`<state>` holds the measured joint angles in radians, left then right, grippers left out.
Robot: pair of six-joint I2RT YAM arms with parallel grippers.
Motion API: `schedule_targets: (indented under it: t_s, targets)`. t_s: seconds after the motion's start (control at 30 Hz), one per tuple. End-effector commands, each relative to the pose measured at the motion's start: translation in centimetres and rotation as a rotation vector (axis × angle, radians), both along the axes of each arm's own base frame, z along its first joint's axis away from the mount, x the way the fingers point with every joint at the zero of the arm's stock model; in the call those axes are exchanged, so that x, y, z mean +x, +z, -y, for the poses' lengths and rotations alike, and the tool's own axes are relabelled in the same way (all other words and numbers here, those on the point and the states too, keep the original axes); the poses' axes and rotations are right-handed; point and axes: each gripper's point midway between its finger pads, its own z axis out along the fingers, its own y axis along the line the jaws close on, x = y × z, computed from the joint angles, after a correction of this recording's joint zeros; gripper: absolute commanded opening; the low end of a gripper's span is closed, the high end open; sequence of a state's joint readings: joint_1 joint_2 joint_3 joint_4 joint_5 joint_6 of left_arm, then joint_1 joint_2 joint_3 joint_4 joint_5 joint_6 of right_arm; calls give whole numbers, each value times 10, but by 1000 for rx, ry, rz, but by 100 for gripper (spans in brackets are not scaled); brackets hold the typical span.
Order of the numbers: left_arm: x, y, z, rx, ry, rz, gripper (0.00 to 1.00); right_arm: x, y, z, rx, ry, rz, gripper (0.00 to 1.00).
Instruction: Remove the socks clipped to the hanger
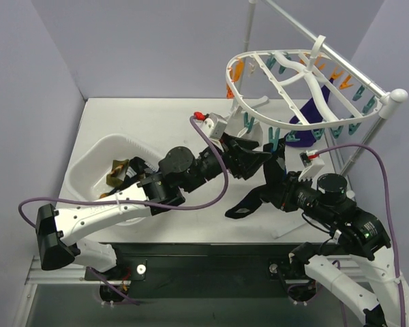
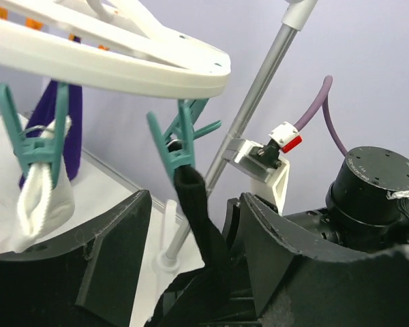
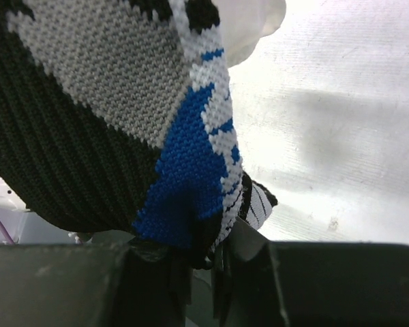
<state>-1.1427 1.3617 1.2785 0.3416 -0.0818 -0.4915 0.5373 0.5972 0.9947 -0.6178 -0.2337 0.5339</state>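
The white oval hanger (image 1: 286, 75) hangs at the upper right, and its rim shows in the left wrist view (image 2: 109, 65). A black sock (image 1: 249, 201) hangs from a teal clip (image 2: 177, 146) down to my right gripper. My left gripper (image 2: 194, 252) is open, its fingertips still just short of this sock (image 2: 194, 211) just below the clip. My right gripper (image 3: 204, 255) is shut on the sock's lower part, where black, grey, blue and white knit (image 3: 123, 102) fills the view. A white sock (image 2: 41, 197) and a dark purple sock (image 2: 65, 129) hang from other clips.
A white tub (image 1: 88, 170) at the left holds orange-brown socks (image 1: 117, 170). The rack's metal pole (image 2: 252, 109) stands just behind the clip. Both arms crowd together under the hanger's near rim. The purple sock also shows in the top view (image 1: 307, 119).
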Motion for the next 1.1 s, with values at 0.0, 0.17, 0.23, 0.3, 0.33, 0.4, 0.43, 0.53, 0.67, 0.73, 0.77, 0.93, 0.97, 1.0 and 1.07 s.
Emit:
schedule_targets:
  t_s: [0.0, 0.17, 0.23, 0.3, 0.33, 0.4, 0.43, 0.53, 0.67, 0.73, 0.77, 0.93, 0.97, 1.0, 1.07]
  targets:
    - [2, 40, 3, -29, 120, 121, 66, -2, 16, -3, 29, 20, 32, 0]
    - [8, 41, 17, 9, 177, 138, 69, -4, 18, -2, 33, 22, 37, 0]
    - [14, 44, 17, 22, 216, 128, 68, -4, 20, -1, 33, 17, 42, 0]
    - [21, 42, 16, 20, 251, 98, 66, -5, 19, 0, 29, 17, 41, 0]
    - [23, 44, 15, 16, 263, 88, 66, -6, 20, 1, 25, 16, 45, 0]
    - [25, 43, 14, 12, 280, 71, 65, -6, 20, 2, 21, 13, 45, 0]
    - [27, 46, 14, 5, 292, 70, 65, -6, 21, 2, 21, 16, 49, 0]
    - [30, 46, 19, 15, 296, 74, 65, -6, 23, 2, 19, 14, 53, 0]
    - [30, 48, 28, 10, 283, 72, 63, -5, 23, 3, 14, 14, 55, 0]
    - [30, 47, 31, 13, 272, 68, 63, -5, 21, 2, 9, 17, 49, 0]
    - [30, 44, 35, 18, 265, 64, 62, -5, 22, 2, 8, 18, 52, 0]
    - [33, 43, 38, 33, 277, 71, 41, -6, 21, 3, 3, 20, 50, 0]
    - [33, 42, 39, 41, 278, 79, 36, -6, 20, 3, 1, 20, 50, 0]
    - [34, 45, 39, 40, 280, 85, 26, -6, 19, 3, -2, 21, 48, 0]
    - [33, 47, 38, 48, 281, 101, 17, -7, 17, 4, -7, 24, 43, 0]
